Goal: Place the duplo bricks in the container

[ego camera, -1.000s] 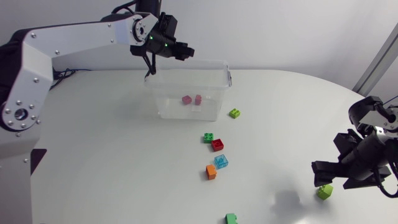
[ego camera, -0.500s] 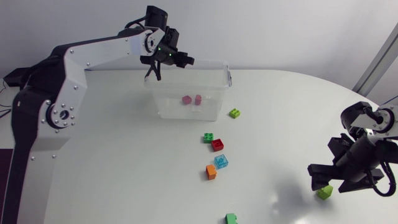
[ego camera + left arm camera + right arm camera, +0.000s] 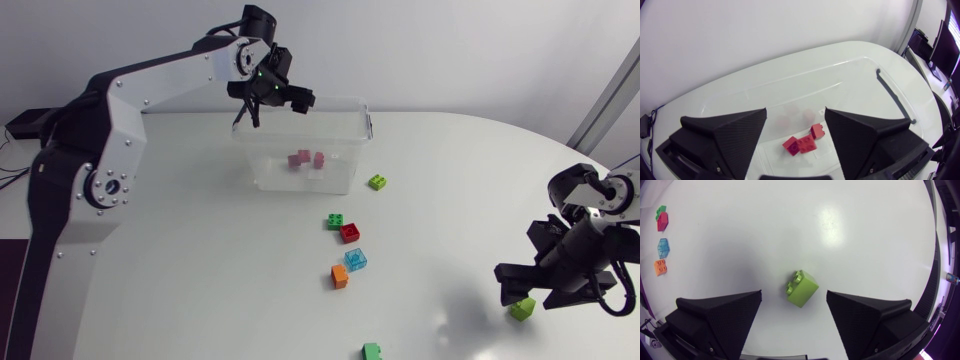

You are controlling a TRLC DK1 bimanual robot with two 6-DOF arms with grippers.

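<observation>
Jaws wide apart on the left gripper (image 3: 272,98), gripping nothing. Same story on the right gripper (image 3: 794,294): spread open, with a lime brick (image 3: 802,288) sitting on the table (image 3: 200,260) between the fingers and touching neither.

Now the count. One clear container (image 3: 270,170), upright at the far middle of the table. Inside it, on the floor, a tight cluster of red bricks (image 3: 806,144). Looks like three from the left wrist view, but packed too close to swear to it. Outside, seven loose bricks:
- A second lime brick (image 3: 377,182) just beside the container's near right corner.
- Nearer, a green brick (image 3: 335,221) right against a red brick (image 3: 349,233).
- Nearer again, a clear blue brick (image 3: 356,260) just beside an orange brick (image 3: 340,276).
- Down at the near edge, a second green brick (image 3: 372,351).
- Over at the near right, the lime brick below the right gripper.

So that makes two lime, two green, one red, one blue, one orange.

On to the poses. For the left arm (image 3: 160,75): in from the left edge, up from its base, then stretched long towards the far side. Wrist tipped down, gripper above the container's far left corner, fingers pointing into it, red cluster below the gap. For the right arm (image 3: 580,250): folded low at the right edge, wrist turned down at the table, fingers straddling the lime brick, well apart from all the other bricks.
</observation>
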